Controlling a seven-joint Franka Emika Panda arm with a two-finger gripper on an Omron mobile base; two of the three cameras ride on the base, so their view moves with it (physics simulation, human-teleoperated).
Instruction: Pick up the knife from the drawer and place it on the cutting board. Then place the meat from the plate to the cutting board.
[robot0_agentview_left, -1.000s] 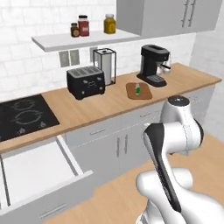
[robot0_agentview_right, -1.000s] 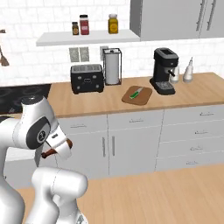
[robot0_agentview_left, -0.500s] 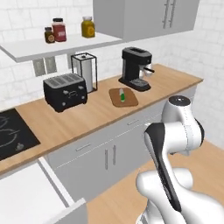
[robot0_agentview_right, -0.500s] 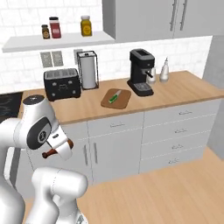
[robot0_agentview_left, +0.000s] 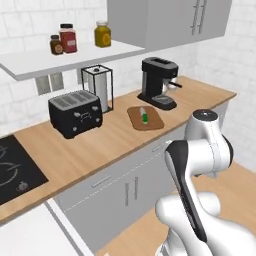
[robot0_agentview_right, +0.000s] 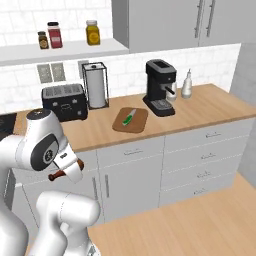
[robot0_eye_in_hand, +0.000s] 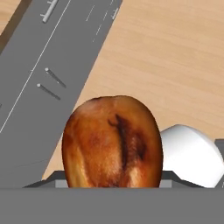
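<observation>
The green-handled knife (robot0_agentview_left: 144, 118) lies on the small brown cutting board (robot0_agentview_left: 145, 118) on the counter, in front of the coffee machine. From the right base view the knife (robot0_agentview_right: 128, 118) lies slanted on the board (robot0_agentview_right: 131, 120). My gripper (robot0_agentview_right: 64, 171) hangs low beside the arm, well below and in front of the counter, shut on a browned piece of meat (robot0_agentview_right: 55, 175). In the hand view the meat (robot0_eye_in_hand: 111, 142) stands between the fingers, above grey cabinet fronts and the wooden floor. A white corner of the open drawer (robot0_agentview_left: 30, 235) shows at the lower left.
A black toaster (robot0_agentview_left: 75, 114), a paper towel holder (robot0_agentview_left: 98, 88) and a black coffee machine (robot0_agentview_left: 157, 82) stand along the back of the counter. A white bottle (robot0_agentview_right: 187, 84) is right of the machine. The hob (robot0_agentview_left: 12, 167) lies left. Jars (robot0_agentview_left: 67, 38) sit on the shelf.
The whole scene has shifted left in both base views, so the camera moved with the base. The board now sits nearer the middle. The arm still holds the meat low.
</observation>
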